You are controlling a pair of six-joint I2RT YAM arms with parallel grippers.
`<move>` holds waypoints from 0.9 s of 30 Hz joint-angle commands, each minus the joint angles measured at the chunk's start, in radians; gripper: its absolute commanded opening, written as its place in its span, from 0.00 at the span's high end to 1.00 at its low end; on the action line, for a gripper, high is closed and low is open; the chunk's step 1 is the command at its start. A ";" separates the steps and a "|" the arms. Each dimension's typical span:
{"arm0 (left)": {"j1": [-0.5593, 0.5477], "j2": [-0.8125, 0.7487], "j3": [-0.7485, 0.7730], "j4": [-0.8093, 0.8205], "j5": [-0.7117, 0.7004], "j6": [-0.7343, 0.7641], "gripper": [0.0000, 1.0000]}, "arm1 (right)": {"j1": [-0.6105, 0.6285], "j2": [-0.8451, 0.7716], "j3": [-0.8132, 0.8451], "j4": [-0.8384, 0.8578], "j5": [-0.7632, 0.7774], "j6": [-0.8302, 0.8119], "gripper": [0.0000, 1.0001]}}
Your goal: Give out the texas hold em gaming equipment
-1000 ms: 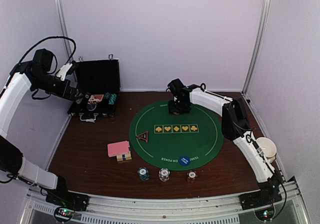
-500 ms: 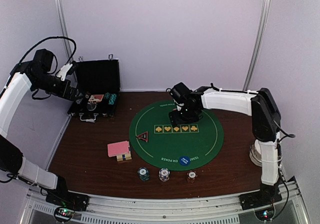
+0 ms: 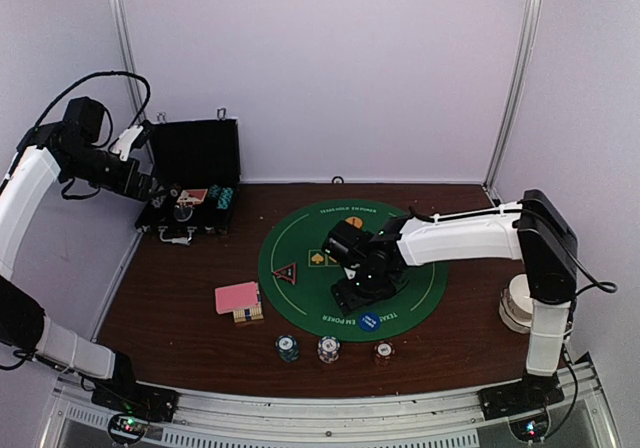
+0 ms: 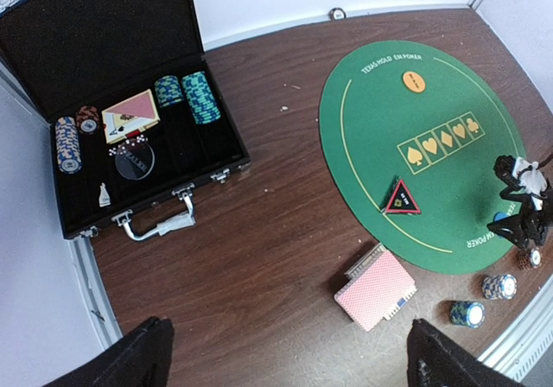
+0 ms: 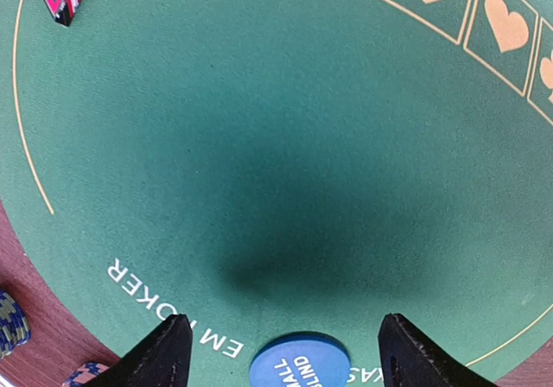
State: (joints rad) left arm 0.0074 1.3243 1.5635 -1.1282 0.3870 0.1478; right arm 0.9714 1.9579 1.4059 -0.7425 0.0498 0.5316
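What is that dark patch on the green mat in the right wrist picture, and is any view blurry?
Right wrist view: the patch is a soft shadow on the mat, above the blue disc, likely cast by the right arm. Left wrist view: sharp on the table, but its jaws are dark, out-of-focus shapes at the bottom corners. Top view: evenly lit, no glare.

We see a dark wooden table [image 3: 180, 298] with a round green mat [image 3: 295, 303] lying flat across its middle. At the far left corner an open black case [image 3: 190, 158] rests on the wood. Just beside the mat's left edge sits a pile of pink-backed cards [image 3: 237, 297]. Near the front edge we count three piles of chips in a row: a teal stack [image 3: 288, 347], a white stack [image 3: 328, 348] and a red-brown stack [image 3: 384, 351]. A white cup [image 3: 517, 303] stands at the right edge, partly hidden.
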 commanded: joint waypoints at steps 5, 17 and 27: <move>0.007 -0.025 -0.002 0.009 0.028 -0.006 0.02 | 0.012 -0.025 -0.063 -0.040 0.024 0.039 0.26; 0.007 -0.016 0.028 -0.006 0.028 -0.004 0.02 | 0.015 -0.063 -0.143 -0.059 -0.003 0.032 0.31; 0.007 -0.022 0.032 -0.010 0.025 0.002 0.03 | -0.025 -0.111 -0.194 -0.078 0.031 0.024 0.40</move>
State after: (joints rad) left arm 0.0074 1.3167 1.5650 -1.1316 0.4026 0.1478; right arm 0.9741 1.8961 1.2530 -0.7605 0.0463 0.5640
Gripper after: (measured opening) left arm 0.976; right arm 0.611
